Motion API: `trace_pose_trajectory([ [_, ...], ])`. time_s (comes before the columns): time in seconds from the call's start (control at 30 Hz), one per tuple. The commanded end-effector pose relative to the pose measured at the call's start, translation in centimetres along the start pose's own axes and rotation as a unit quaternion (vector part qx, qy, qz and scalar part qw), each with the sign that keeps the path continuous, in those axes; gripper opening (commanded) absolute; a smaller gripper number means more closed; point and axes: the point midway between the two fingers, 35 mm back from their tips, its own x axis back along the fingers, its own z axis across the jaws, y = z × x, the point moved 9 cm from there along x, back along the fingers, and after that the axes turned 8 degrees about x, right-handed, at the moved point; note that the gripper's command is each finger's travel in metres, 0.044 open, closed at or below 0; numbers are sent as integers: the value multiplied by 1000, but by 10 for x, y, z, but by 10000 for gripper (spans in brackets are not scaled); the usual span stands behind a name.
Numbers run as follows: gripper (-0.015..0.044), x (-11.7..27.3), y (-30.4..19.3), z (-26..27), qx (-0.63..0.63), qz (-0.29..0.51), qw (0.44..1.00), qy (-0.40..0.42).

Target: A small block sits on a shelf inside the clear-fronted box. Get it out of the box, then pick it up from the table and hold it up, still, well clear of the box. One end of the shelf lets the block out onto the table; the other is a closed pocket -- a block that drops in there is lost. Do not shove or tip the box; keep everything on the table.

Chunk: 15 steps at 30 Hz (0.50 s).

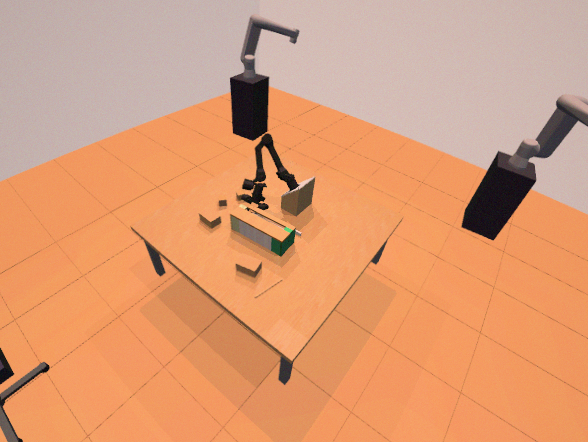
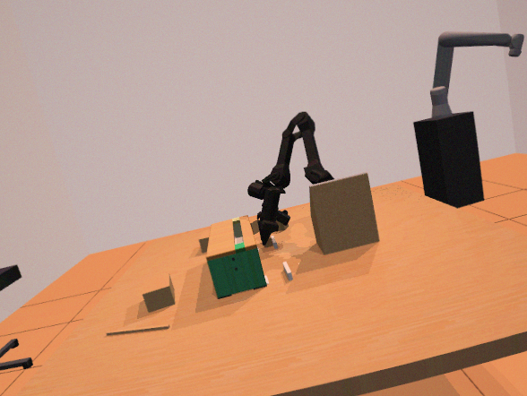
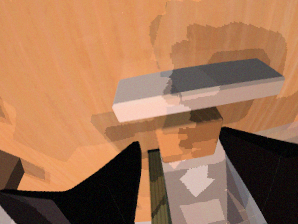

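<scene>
The small orange block (image 3: 189,142) shows in the wrist view outside the box, at the end of a pale strip (image 3: 195,200) with an arrow, just below a white bar (image 3: 200,95) (image 2: 274,242). My gripper (image 3: 179,140) (image 1: 255,202) (image 2: 266,241) is partly open, pointing down beside the box, with a black fingertip on either side of the block. There is a gap at the left finger; whether the right one touches the block I cannot tell. The box (image 1: 262,226) (image 2: 239,274) stands upright, with a green end and a slotted orange top. In the top and exterior views the block is hidden.
A tall grey-brown panel (image 1: 298,199) (image 2: 345,215) stands near the arm's base. Brown angular pieces (image 1: 210,219) (image 1: 248,267) (image 2: 159,299) and a thin stick (image 1: 268,288) (image 2: 138,331) lie on the table. Another white bar (image 2: 287,271) lies between box and panel.
</scene>
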Motion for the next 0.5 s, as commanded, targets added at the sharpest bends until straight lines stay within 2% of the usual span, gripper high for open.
trace_pose_trajectory([
  [0.0, 285, -5, 4, -2, 3, 0, 1000, -2],
  [0.07, 285, -6, 5, -2, 3, 0, 1000, -2],
  [0.33, 75, -6, 5, -2, 3, 0, 1000, -2],
  [0.4, 62, -6, 5, -2, 3, 0, 1000, -2],
  [0.47, 9, -4, 3, -2, 3, 0, 1000, -2],
])
